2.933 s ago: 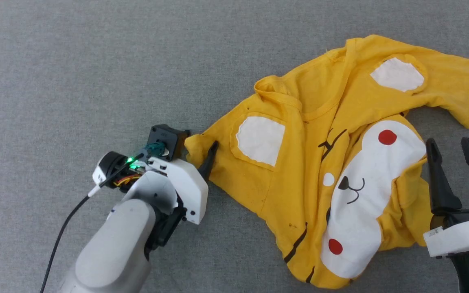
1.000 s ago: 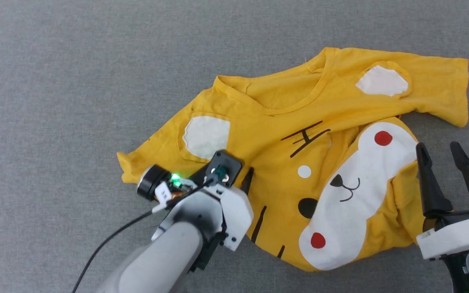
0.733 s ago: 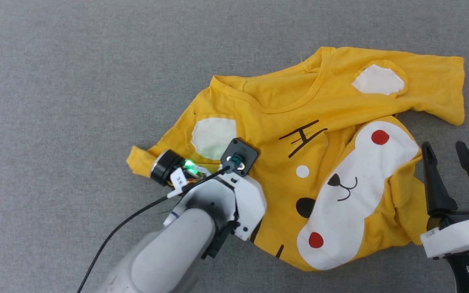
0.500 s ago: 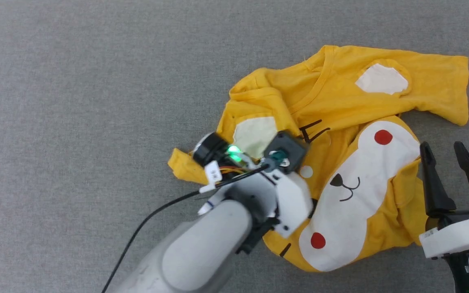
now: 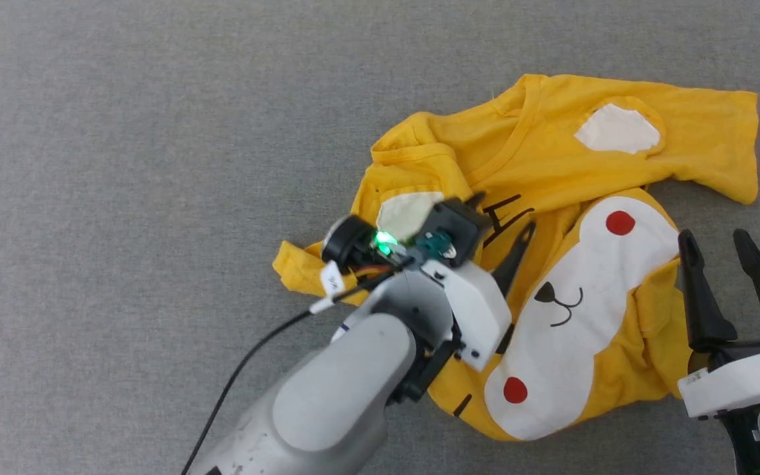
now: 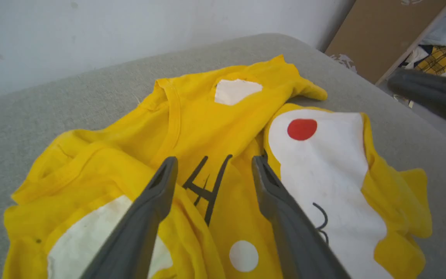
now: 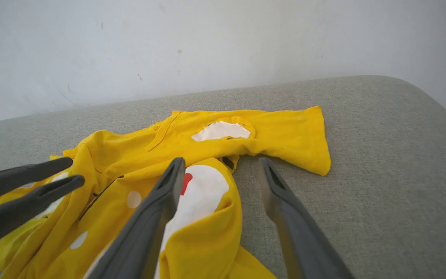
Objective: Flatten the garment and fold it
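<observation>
The garment lies rumpled on the grey table, its left side bunched; left jaws gape empty over its chest, likely to pinch and spread it; right jaws wait open at its edge

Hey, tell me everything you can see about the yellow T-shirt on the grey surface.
The T-shirt is bright yellow, thin soft-looking cloth, short-sleeved, round-necked. Its print is a cartoon face: white muzzle, red cheek dots, black nose and stripes, white ear patches. It lies front up on the grey surface, crumpled: its left side is bunched inward, the far-right sleeve spread out. The left gripper is over its middle, jaws open, gripping nothing; the right gripper stands open at its right edge.
</observation>
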